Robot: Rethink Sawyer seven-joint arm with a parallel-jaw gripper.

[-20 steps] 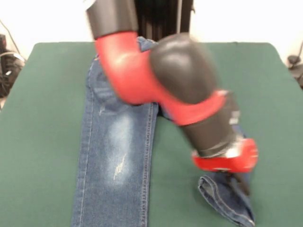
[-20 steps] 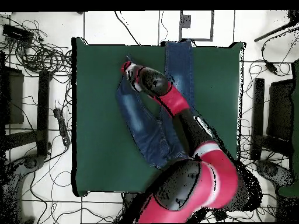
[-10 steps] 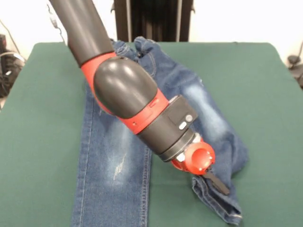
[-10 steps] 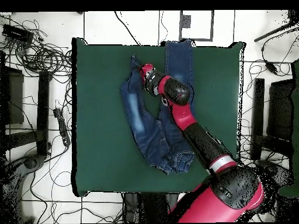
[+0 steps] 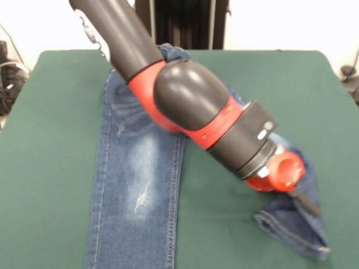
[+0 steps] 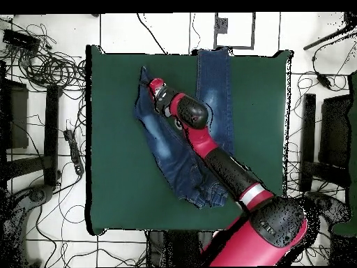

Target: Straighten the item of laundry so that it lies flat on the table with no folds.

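On the green bench (image 5: 50, 168), the jeans (image 5: 137, 190) lie partly spread. In the front view one leg runs straight from the waistband at the far edge down toward the camera and off the near edge of the bench, looking smooth, with its faded thigh patch face up. The other leg angles away to the picture's right and ends in a bunched, doubled-over cuff (image 5: 294, 227) near the lower right corner. The overhead view agrees: one leg straight along the bench, the other splayed diagonally, the waist end rumpled near the robot's side.

The end effector (image 5: 305, 203) sits at that crumpled cuff, below the red wrist; a dark finger lies against the denim, and the fingers are closed, pinching the cloth.

By my reading the task is roughly halfway: one leg seems flat, while the angled leg needs its cuff unfolded and drawn out so that no layer overlaps, and the waistband probably wants smoothing too. The arm covers much of the angled leg, so folds under it cannot be ruled out.
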